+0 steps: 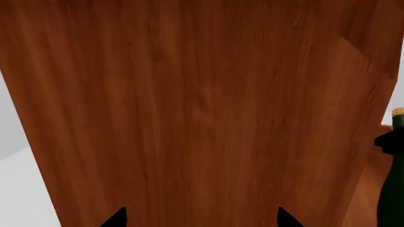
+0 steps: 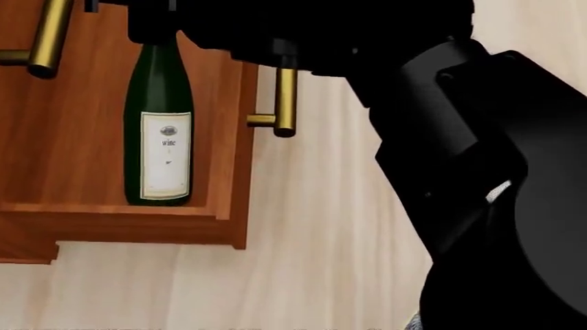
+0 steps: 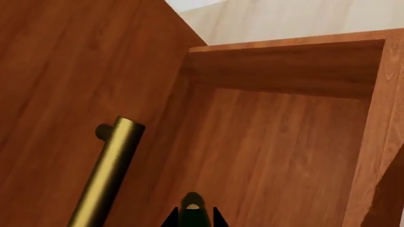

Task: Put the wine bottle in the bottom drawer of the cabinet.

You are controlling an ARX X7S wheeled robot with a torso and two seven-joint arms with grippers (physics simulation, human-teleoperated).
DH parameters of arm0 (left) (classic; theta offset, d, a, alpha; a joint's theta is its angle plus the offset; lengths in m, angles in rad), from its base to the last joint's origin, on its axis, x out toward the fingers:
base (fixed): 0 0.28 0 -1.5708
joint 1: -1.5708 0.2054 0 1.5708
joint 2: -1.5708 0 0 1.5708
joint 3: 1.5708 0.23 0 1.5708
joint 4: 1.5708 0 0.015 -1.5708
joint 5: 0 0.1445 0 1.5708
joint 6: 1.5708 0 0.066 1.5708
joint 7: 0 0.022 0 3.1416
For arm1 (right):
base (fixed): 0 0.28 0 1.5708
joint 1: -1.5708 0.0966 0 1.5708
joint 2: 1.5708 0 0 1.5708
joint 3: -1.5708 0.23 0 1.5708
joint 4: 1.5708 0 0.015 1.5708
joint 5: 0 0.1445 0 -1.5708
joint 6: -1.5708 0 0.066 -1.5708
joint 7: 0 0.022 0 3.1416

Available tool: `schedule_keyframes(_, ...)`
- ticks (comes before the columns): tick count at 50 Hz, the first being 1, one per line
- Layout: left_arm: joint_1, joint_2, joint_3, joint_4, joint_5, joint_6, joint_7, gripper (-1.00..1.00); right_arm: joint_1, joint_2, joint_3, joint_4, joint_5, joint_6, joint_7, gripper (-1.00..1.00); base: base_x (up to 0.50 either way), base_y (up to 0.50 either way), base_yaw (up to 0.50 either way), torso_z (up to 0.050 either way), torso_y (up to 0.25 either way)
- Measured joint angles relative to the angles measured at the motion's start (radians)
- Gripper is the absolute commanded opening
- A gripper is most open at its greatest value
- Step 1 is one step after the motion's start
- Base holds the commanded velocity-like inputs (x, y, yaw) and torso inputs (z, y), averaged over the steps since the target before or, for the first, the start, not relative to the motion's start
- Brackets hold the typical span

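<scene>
The wine bottle point(image 2: 158, 137), dark green with a white label, is upright inside the pulled-out bottom drawer point(image 2: 64, 144) of the cabinet point(image 1: 189, 118). My right gripper point(image 2: 156, 31) is shut on its neck from the side. In the right wrist view the bottle's top point(image 3: 192, 210) sits between the two fingertips of that gripper point(image 3: 192, 218), over the drawer's floor point(image 3: 271, 142). Whether the base touches the floor cannot be told. My left gripper point(image 1: 202, 220) is open, empty and close to a flat wooden face of the cabinet. The bottle point(image 1: 394, 179) shows at that view's edge.
The bottom drawer's brass bar handle point(image 2: 285, 103) sticks out on its front. Another brass handle point(image 2: 46, 41) belongs to a drawer front above point(image 3: 107, 175). Pale wood floor point(image 2: 312, 261) lies around the cabinet. My right arm point(image 2: 477, 172) fills the right side of the head view.
</scene>
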Motion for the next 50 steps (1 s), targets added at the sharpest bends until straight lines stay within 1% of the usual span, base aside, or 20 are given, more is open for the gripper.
schedule_keyframes(12, 0.005, 0.003, -0.002, -0.004, 0.003, 0.001, 0.002, 1.00, -0.002, 0.003, 0.065, 0.001, -0.032, -0.002, -0.003, -1.00, 0.00, 0.00, 0.00, 0.000, -0.085)
schedule_keyframes(25, 0.009, 0.004, -0.006, -0.003, 0.005, -0.002, 0.002, 1.00, -0.012, 0.005, 0.108, -0.006, -0.061, -0.016, -0.003, -1.00, 0.00, 0.00, 0.00, 0.000, -0.039)
schedule_keyframes(50, 0.027, 0.007, -0.020, -0.001, 0.016, 0.013, 0.001, 1.00, -0.032, 0.002, 0.147, 0.002, -0.105, -0.030, -0.017, -1.00, 0.00, 0.00, 0.00, 0.000, -0.006)
